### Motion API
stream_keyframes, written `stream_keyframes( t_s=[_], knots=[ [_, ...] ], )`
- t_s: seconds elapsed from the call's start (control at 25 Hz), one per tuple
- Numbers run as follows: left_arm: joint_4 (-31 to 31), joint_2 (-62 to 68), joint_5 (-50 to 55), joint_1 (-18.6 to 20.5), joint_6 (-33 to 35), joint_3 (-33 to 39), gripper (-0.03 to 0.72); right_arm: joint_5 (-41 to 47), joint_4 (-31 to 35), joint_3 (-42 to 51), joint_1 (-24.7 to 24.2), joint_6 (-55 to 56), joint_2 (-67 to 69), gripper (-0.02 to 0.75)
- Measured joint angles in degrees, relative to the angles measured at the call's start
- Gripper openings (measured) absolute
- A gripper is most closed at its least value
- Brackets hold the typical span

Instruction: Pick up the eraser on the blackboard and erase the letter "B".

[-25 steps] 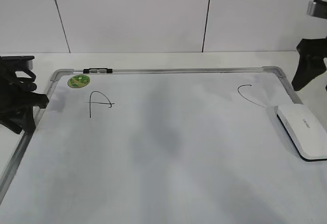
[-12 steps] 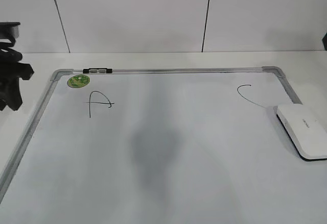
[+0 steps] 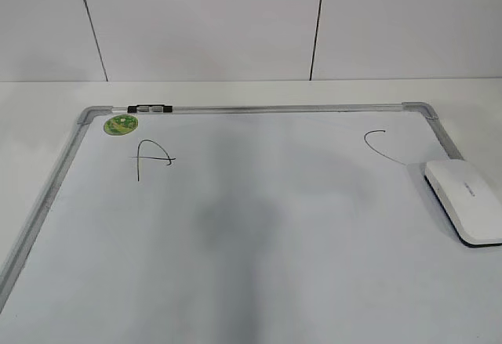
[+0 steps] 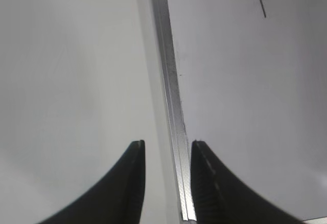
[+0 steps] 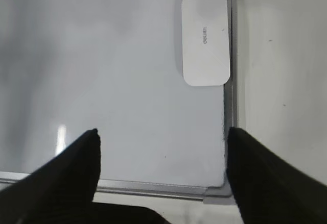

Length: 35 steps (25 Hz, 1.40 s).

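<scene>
The blackboard (image 3: 259, 203) lies flat, with a black "A" (image 3: 151, 158) at the left and a curved "C" (image 3: 382, 146) at the right. No letter "B" shows between them; that stretch is bare with a grey shade. The white eraser (image 3: 464, 200) lies on the board's right edge, dark underside down. Neither gripper is in the exterior view. My right gripper (image 5: 162, 132) is wide open and empty above the board's near right corner, with the eraser (image 5: 205, 38) ahead of it. My left gripper (image 4: 167, 143) is open and empty above the board's left frame rail (image 4: 171, 81).
A round green sticker (image 3: 120, 124) sits at the board's far left corner, next to a small black and grey clip (image 3: 150, 109) on the top rail. White table (image 3: 235, 93) surrounds the board, and a white wall stands behind.
Both arms have drawn out of the exterior view: the left one off the left edge, the right one off the right edge. The eraser and letters have not moved.
</scene>
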Motion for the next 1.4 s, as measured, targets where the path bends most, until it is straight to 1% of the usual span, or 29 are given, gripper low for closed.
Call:
stream_keyframes(
  t_s=[0.12,0.24,0.44,0.68,0.88,1.08,1.2,1.4],
  knots=[
    [0.24,-6.75,0.09,0.0,0.0,2.7,0.237,0.23,0.8,5.1,0.0,0.0,-7.79,0.591],
    [0.41,-14.43,0.46,0.0,0.0,7.01,0.237,0.11,1.72,10.76,0.0,0.0,-19.01,0.589],
    [0.61,-29.51,-0.91,0.0,0.0,16.7,0.237,-2.19,1.98,18.51,0.0,0.0,-32.19,0.589],
    [0.61,-47.9,-3.73,0.0,0.0,30.28,0.237,-2.75,1.98,26.87,0.0,-2.88,-41.81,0.589],
    [0.61,-61.64,-4.01,0.0,0.0,39.28,0.237,-3.1,1.98,29.9,0.0,-7.62,-44.09,0.589],
    [0.61,-74.99,-5.89,0.0,0.0,44.8,0.237,-4.75,1.98,31.78,0.0,-10.04,-45.18,0.589],
    [0.61,-82.43,-6.02,0.0,0.0,45.43,0.237,-5.0,1.98,31.78,0.0,-10.12,-46.52,0.589],
    [0.61,-84.24,-6.43,0.0,0.0,45.56,0.237,-5.29,1.97,31.78,0.0,-10.12,-50.59,0.588]
  ],
)
